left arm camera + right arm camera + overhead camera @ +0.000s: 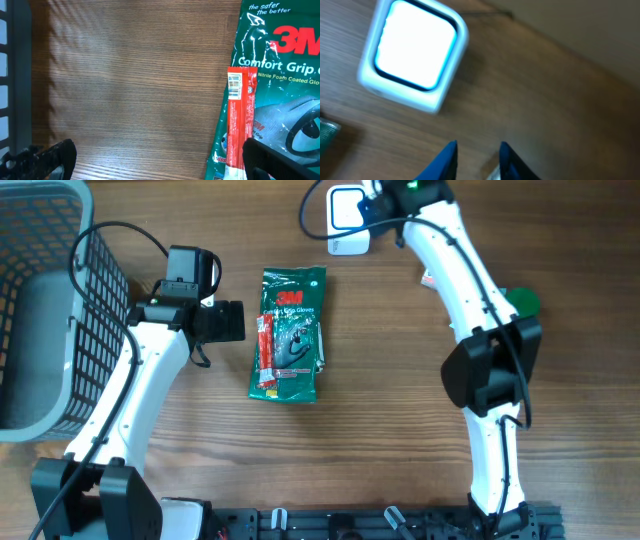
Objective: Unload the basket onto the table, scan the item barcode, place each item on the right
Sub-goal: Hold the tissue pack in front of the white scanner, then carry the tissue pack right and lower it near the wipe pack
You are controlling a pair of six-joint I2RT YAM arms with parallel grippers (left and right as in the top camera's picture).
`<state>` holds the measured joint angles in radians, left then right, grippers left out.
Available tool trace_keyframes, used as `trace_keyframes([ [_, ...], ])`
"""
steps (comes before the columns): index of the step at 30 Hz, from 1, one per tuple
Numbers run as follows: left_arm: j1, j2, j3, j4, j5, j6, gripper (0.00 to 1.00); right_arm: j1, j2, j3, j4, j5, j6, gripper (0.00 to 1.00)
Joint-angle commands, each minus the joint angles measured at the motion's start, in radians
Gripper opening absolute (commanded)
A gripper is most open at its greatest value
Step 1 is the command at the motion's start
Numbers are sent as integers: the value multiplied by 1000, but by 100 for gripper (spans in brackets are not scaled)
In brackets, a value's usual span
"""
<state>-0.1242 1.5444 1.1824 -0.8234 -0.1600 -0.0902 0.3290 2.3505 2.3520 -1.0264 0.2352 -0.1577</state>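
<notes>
1. Nearest the robot, the left claw is spread as wide as it goes and holds nothing. It sits well above the table, just beside the left edge of the glove packet.
2. In the left wrist view one finger overlaps the packet's lower part. It does not touch.
3. The glove packet is the thing to scan. It lies flat on the wood between the two arms, with its printed face up.
4. The barcode in view is at the top end of a separate slim red packet lying on its left side, and nothing covers it.
5. The wire basket stands to the left, well apart from the packet.
6. Farthest off, the scanner, a white box with a lit window, sits at the table's far edge. The right claw hovers just beside it, its fingers a little apart with nothing seen between them.
7. Risks, as I judge them:
   - The packet is thin and limp, so a pinch off flat wood may slip.
   - Once lifted, the packet may sag and fold its own barcode away from the window.
   - Gripping on the red packet would hide its code.
   - The right arm close over the scanner could block the packet's way in.
</notes>
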Motion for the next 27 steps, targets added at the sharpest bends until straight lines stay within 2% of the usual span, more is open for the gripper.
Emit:
trace_keyframes([
  [1,4,-5,-5,0,-6,8,100,-137,13,16,-176,-235,167,35],
  [4,4,-5,-5,0,-6,8,100,-207,14,15,-322,-321,156,37],
  [7,4,-5,-5,0,-6,8,100,-266,16,8,-465,-327,130,41],
  [10,4,-5,-5,0,-6,8,100,-288,16,-3,-501,-324,82,53],
  [14,4,-5,-5,0,-6,8,100,-288,15,-36,-415,-233,79,56],
  [18,4,-5,-5,0,-6,8,100,-288,16,-99,-283,-225,82,55],
  [23,4,-5,-5,0,-6,8,100,-288,16,-240,-142,-225,113,60],
  [27,4,-5,-5,0,-6,8,100,-288,15,-329,-80,-225,115,68],
])
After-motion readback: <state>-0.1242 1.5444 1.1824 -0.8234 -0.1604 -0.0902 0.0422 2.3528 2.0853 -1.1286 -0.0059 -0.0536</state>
